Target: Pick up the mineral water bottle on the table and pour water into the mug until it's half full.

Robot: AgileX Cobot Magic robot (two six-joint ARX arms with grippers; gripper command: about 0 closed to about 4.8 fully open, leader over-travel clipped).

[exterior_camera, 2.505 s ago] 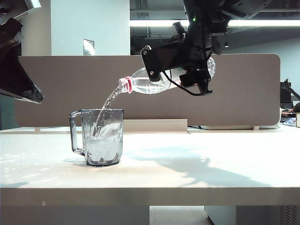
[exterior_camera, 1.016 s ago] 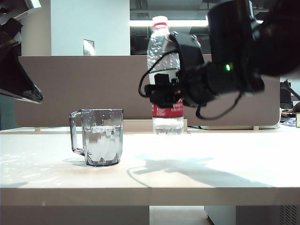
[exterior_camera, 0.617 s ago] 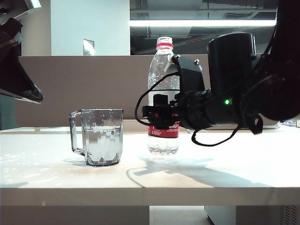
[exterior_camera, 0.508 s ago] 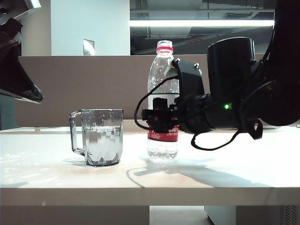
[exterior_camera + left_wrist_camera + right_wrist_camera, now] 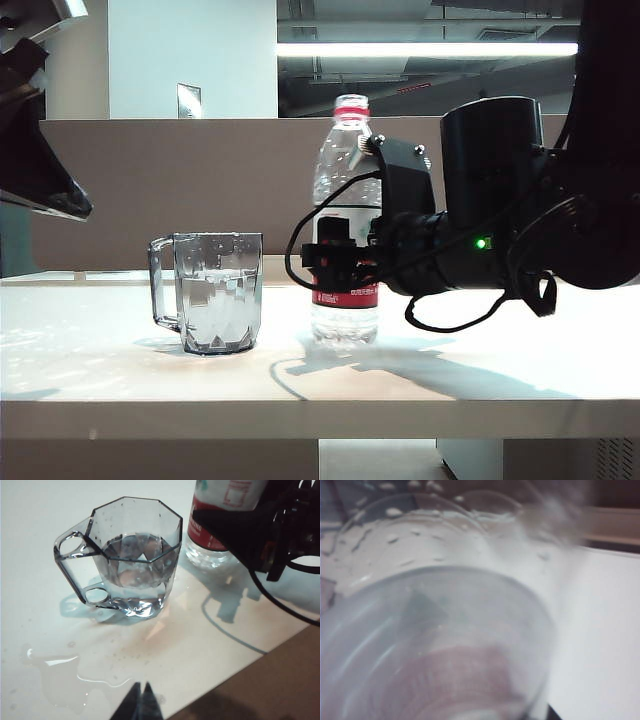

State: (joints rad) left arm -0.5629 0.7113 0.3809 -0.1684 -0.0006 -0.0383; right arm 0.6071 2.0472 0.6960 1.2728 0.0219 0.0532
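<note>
An open-plan office: behind the right tool (image 5: 325, 268) runs a long grey desk divider (image 5: 200, 190) along the pale tabletop (image 5: 450, 380), with strip ceiling lights (image 5: 420, 49) (exposed ducts beside them) and another cluttered desk (image 5: 620, 245) beyond.

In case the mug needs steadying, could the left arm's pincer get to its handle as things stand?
Probably yes: the left pincer hangs shut above bare table near the mug, its handle unobstructed; the bottle stands beyond.

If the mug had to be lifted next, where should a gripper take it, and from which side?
By the handle, from the left of the exterior view: the mug stands upright, its handle faces away from the bottle, leaving that side free.
</note>
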